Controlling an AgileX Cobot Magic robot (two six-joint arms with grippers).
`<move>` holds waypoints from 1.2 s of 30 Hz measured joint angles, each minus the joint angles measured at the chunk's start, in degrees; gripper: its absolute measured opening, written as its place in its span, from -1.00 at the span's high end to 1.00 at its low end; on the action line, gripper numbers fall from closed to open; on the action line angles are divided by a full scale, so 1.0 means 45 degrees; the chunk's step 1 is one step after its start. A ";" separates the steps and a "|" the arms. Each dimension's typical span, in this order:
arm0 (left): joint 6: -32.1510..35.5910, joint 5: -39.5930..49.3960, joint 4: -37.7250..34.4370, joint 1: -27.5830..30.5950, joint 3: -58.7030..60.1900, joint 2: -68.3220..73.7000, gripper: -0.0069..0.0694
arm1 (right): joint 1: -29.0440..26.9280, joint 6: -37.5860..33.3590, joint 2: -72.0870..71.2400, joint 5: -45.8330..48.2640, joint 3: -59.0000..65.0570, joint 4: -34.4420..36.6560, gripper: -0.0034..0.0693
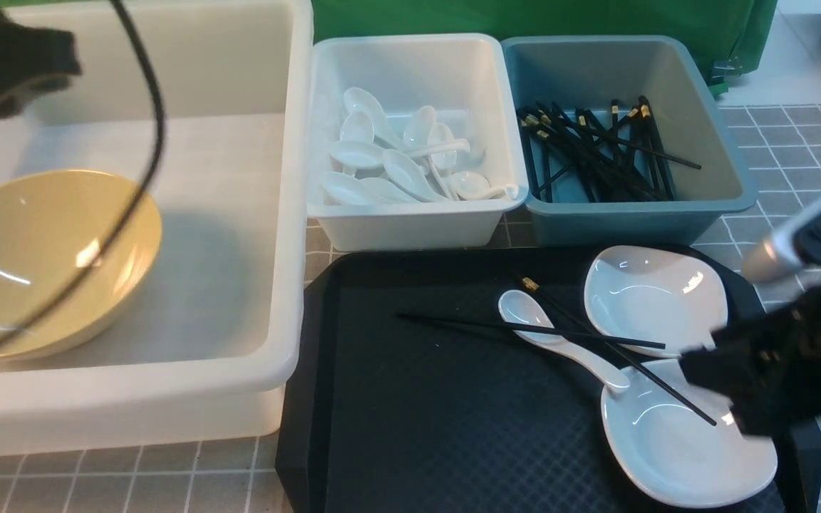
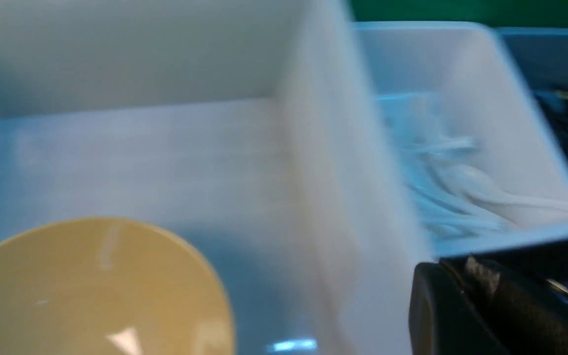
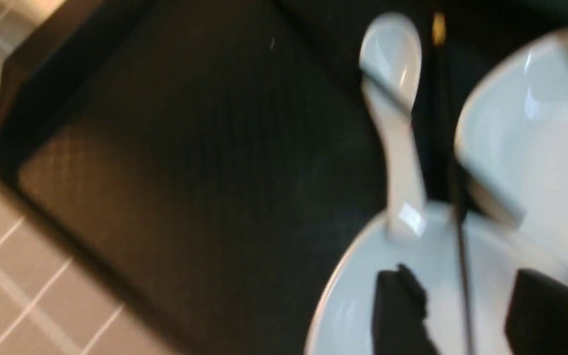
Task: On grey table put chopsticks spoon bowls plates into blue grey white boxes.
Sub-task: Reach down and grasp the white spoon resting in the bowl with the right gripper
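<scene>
**Item: chopsticks** [image 1: 524,329]. Two, crossed on the tray [image 1: 417,427]. One lies on the spoon [image 1: 560,342], tip at the far plate [image 1: 656,299]. The other runs over the rim of the near plate [image 1: 674,442].

**Step in hand (judged):** picking up the chopstick on the near plate, bound for the blue-grey box [image 1: 631,221].

**Right gripper** [image 3: 461,296]. Jaws apart and empty. It hovers over the near plate, with that chopstick running between the fingers in the right wrist view.

**Next move (judged):** lower until the fingers bracket the thin stick, then close squarely. The stick is slim and rests on glossy china, so it may roll or slip out.

**Left gripper** [image 1: 26,60]. Clenched, with nothing seen in it. It is raised over the tub's far left end.

**Containers:**
- Blue-grey box: a heap of binned chopsticks [image 1: 596,157].
- White box [image 1: 410,224]: binned spoons [image 1: 396,164], about nine.
- Tub [image 1: 289,214]: one yellow bowl [image 1: 40,256], tilted, at the left end.
- Tray: spoon, both plates and the two chopsticks, not yet sorted.

**Support:** table [image 1: 795,142] under everything.
</scene>
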 joint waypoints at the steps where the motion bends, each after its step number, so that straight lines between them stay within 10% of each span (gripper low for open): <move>1: 0.0309 0.0092 -0.0181 -0.0371 0.0310 -0.0446 0.78 | 0.0004 0.0145 0.0447 0.0094 -0.0425 -0.0226 -0.15; 21: 0.1174 -0.0275 0.1914 -0.1725 0.8897 -0.7647 0.78 | 0.0363 -0.0169 0.8309 0.1486 -0.5079 -0.1972 -0.29; 36: 0.1130 -0.2112 0.1876 -0.1725 0.9570 -0.8966 0.78 | 0.0363 -0.0294 0.8908 0.1472 -0.5164 -0.1076 0.81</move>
